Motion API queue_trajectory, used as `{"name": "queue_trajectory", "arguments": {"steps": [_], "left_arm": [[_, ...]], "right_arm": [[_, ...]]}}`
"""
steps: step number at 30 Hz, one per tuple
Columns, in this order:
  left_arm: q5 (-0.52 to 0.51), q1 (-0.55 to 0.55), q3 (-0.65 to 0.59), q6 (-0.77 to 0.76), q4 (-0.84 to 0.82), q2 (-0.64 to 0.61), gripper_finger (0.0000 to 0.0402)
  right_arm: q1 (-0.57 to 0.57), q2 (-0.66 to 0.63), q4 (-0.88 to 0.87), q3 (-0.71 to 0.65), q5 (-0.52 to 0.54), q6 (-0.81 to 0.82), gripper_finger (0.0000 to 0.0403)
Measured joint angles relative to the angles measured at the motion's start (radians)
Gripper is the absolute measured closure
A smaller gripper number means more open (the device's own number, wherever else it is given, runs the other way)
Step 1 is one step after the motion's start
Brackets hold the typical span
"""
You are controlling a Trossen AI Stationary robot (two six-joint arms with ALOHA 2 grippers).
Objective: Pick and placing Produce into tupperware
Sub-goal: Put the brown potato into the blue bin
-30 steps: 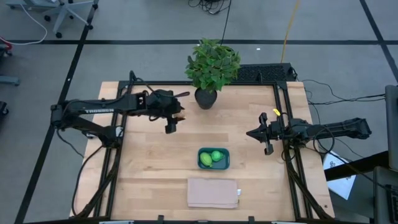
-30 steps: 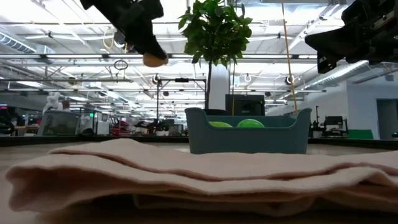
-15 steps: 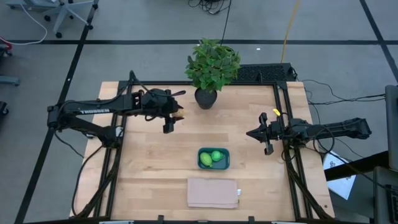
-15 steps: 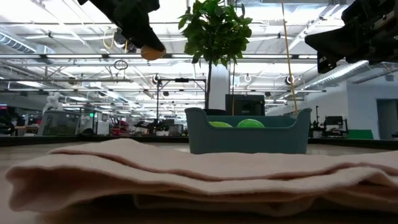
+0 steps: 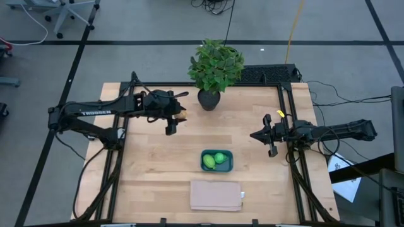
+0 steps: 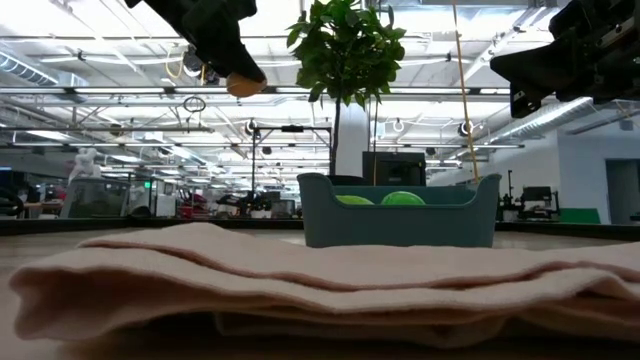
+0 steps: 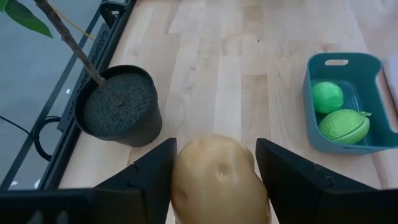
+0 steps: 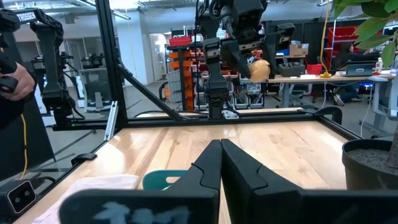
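Left wrist view: the tan-orange piece (image 7: 214, 180) is pinched by the left gripper (image 7: 214, 171), aloft. Transport over the tupperware (image 7: 376, 65), then release, is required. Right gripper (image 5: 270, 137), pressed together, waits aside.

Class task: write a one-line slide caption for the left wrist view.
Left gripper holds a tan potato-like piece above the table, with the teal container holding two green fruits ahead.

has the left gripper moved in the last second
Yes. In the low view the left gripper, holding the tan fruit, has risen slightly.
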Motion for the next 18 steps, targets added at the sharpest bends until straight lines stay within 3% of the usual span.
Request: {"name": "queue_trajectory", "arguments": {"steps": [18], "left_arm": [[0.084, -0.091, 0.0, -0.114, 0.184, 0.014, 0.0183]], "right_arm": [[0.0, 0.0, 0.0, 0.0, 0.0, 0.0, 0.0403]]}}
